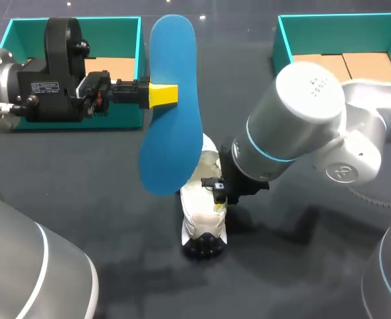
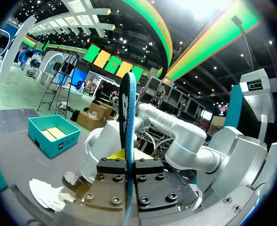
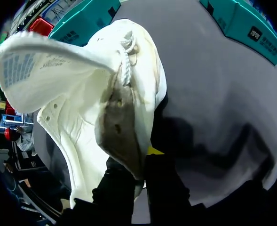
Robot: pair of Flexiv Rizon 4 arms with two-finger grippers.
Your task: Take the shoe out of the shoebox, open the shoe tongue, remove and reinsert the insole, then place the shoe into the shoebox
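Insole is out: left gripper (image 1: 163, 95) clamped on insole (image 1: 172, 126); right gripper (image 3: 145, 157) seemingly pinches shoe (image 1: 205, 219) collar. Next: steer insole back into opening.

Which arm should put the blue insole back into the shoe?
Left. On the left arm, the jaws grip the blue insole over the white shoe. The right arm is busy: its jaws hold that shoe.

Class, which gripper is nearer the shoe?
Right. The right gripper is shut on the shoe's edge on the table. The left gripper holds the insole, off to the shoe's side.
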